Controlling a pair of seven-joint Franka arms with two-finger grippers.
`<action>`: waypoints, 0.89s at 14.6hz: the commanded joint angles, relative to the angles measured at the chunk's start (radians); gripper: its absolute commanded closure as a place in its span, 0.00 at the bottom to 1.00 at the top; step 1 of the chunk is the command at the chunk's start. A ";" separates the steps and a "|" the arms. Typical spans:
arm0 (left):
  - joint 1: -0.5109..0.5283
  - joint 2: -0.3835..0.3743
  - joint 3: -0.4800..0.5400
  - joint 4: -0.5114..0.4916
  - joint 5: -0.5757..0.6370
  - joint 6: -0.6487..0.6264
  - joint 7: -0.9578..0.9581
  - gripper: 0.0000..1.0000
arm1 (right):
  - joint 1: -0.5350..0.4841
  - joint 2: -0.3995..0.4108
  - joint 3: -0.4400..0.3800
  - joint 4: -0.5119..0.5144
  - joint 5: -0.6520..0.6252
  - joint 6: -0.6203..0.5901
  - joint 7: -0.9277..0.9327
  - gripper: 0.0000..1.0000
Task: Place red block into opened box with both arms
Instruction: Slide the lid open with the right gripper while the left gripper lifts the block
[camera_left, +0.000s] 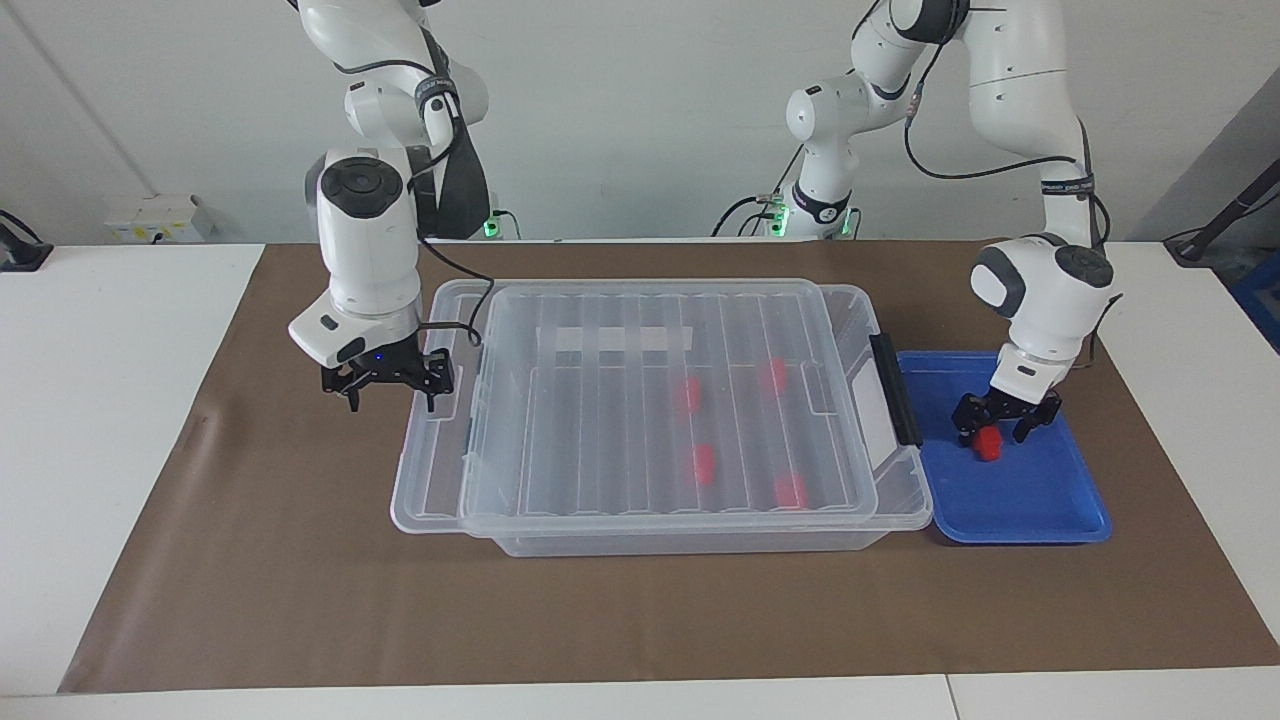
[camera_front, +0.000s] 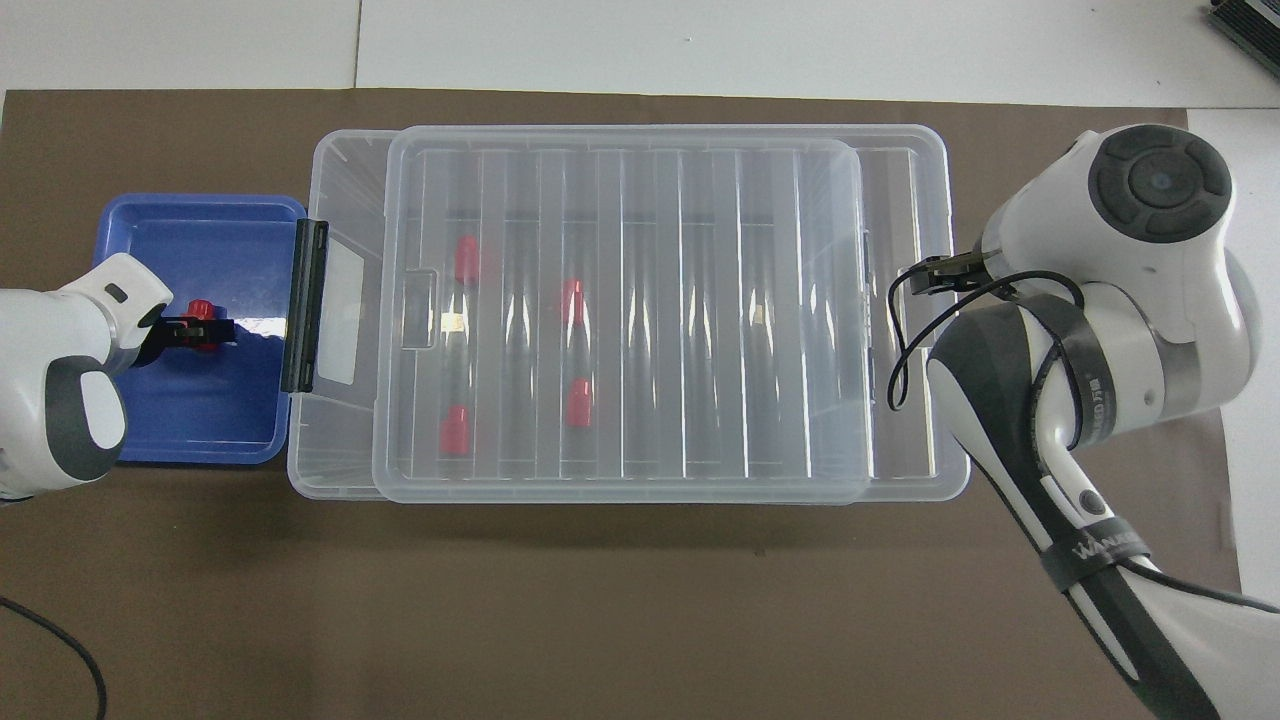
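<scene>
From across the surface, you see the lid (camera_left: 640, 400) pushed partly off the box (camera_left: 690, 540) toward the right arm, a strip open beside the tray (camera_left: 1040, 510). The left end effector (camera_left: 990, 425) is down around the red block (camera_left: 988, 445), fingers drawing in; whether it grips yet, you cannot tell. The right end effector (camera_left: 390, 385), spread wide, hooks the lid's edge. From above, four blocks lie in the box; the red block (camera_front: 203, 322) sits in the tray, so lifting and dropping remain.

Only one word reads from here: "WANAKA", on the black strap (camera_front: 1100, 553) around the right arm (camera_front: 1130, 600); the other band's lettering stays illegible.
</scene>
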 joint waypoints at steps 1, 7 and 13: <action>-0.005 0.002 0.005 -0.002 -0.012 0.004 0.003 1.00 | -0.028 0.000 0.007 -0.002 -0.047 -0.016 -0.005 0.00; -0.006 -0.039 0.002 0.119 -0.012 -0.250 0.001 1.00 | -0.057 -0.001 0.006 0.001 -0.104 -0.045 -0.005 0.00; -0.026 -0.146 -0.019 0.336 -0.014 -0.692 -0.124 1.00 | -0.074 -0.006 0.004 0.002 -0.154 -0.059 -0.005 0.00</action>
